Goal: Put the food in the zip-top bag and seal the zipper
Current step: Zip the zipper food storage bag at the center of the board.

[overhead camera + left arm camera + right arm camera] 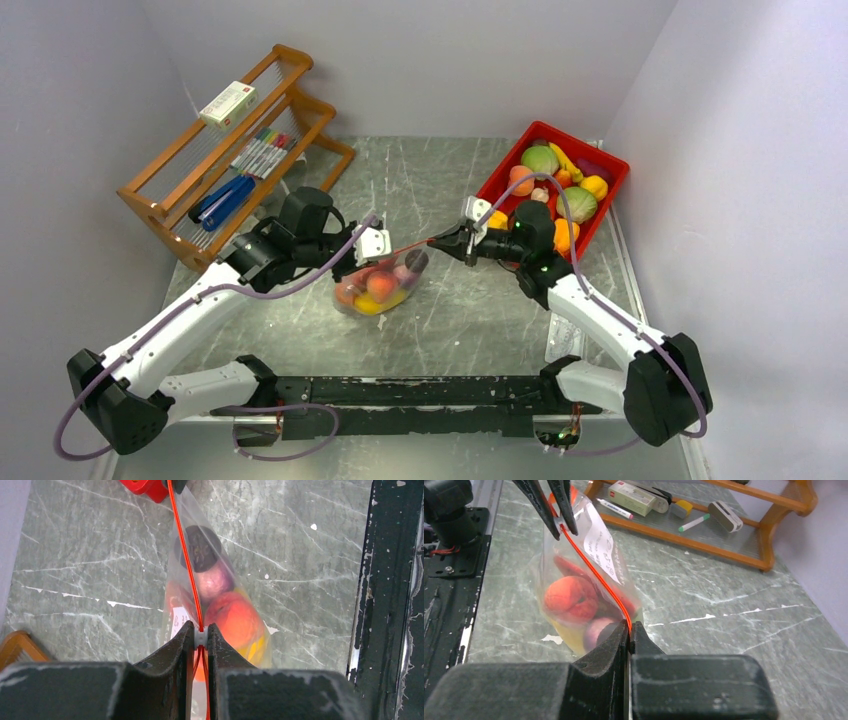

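The zip-top bag (378, 288) hangs between my two grippers just above the table, with several toy foods inside: a peach (234, 619), a purple piece (214, 580), a dark round piece (200, 547) and something yellow. Its orange-red zipper (405, 247) is stretched taut between the grippers. My left gripper (200, 632) is shut on the zipper's white slider (200, 639) near the left end. My right gripper (629, 625) is shut on the zipper's right end (594, 570). The bag's white label (600, 550) faces the right wrist camera. More food (560, 185) lies in the red tray (610, 165).
The red tray stands at the back right, just behind my right arm. A wooden rack (230, 150) with markers and a small box stands at the back left. A black base rail (420, 392) runs along the near edge.
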`<state>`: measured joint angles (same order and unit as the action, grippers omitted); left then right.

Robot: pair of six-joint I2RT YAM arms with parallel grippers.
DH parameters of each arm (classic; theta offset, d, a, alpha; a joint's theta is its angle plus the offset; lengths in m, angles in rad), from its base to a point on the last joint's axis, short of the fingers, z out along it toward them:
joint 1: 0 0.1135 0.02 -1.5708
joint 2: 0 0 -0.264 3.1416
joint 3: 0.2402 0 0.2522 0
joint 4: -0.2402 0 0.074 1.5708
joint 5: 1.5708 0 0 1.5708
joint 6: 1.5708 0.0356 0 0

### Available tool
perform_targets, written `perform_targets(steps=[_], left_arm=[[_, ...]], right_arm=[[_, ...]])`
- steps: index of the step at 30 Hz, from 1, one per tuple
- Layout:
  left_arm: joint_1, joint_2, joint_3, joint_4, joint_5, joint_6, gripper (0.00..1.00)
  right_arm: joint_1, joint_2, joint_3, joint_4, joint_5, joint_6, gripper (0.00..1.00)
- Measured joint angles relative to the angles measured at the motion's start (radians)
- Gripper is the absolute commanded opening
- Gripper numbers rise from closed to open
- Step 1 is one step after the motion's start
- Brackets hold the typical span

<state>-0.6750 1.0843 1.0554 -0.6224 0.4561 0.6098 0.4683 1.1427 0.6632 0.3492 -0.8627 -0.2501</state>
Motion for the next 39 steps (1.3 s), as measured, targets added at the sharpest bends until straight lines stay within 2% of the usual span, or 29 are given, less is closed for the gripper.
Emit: perform_targets(steps=[39], left_arm=[[0.005, -0.082, 0.058, -0.182, -0.143, -0.034, 0.07]], right_arm=[[-0.205, -0.061, -0.084, 0.092, 0.101, 0.142, 0.0]])
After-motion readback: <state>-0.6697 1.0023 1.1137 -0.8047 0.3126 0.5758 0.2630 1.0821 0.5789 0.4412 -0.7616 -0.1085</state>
